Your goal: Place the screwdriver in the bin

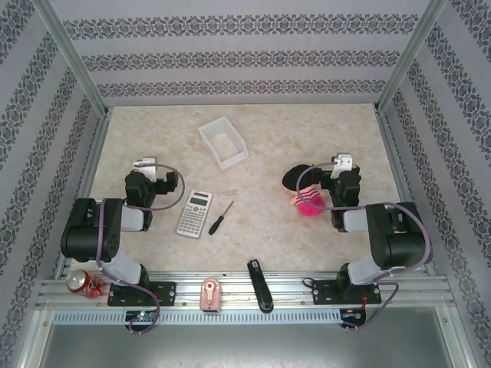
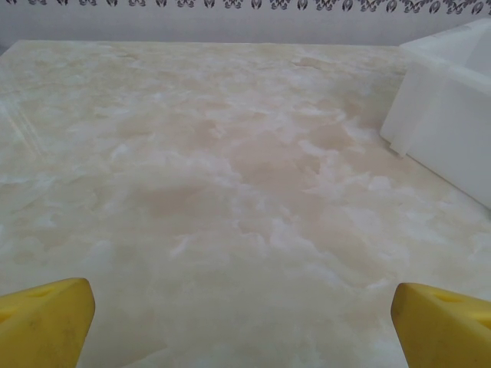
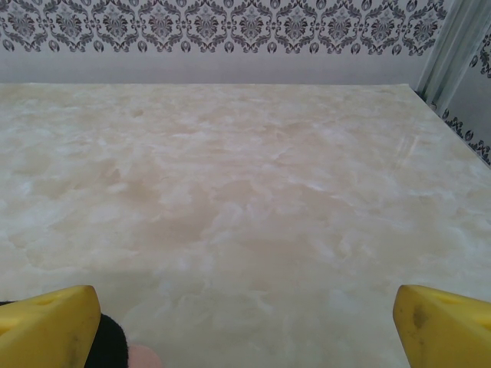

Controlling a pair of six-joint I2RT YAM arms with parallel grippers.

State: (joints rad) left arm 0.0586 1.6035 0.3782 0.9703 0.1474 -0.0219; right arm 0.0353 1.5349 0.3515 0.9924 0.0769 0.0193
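Screwdriver (image 1: pixel 223 213) lies diagonally just right of the calculator (image 1: pixel 195 213), handle toward the arms, bin (image 1: pixel 234 160) beyond it; left gripper (image 2: pixel 245 326) and right gripper (image 3: pixel 245 322) both gape empty, left probably nearer.

Beige marbled tabletop (image 1: pixel 322 146) spans centre of top view; same surface in both wrist views. White wall panels with grey damask bands (image 1: pixel 245 57) along top, left and right edges. Silver aluminium corner posts (image 1: pixel 73 57) slant at upper left and upper right. Slotted aluminium rail (image 1: pixel 230 280) along lower edge. Light even, diffuse; shadows soft.
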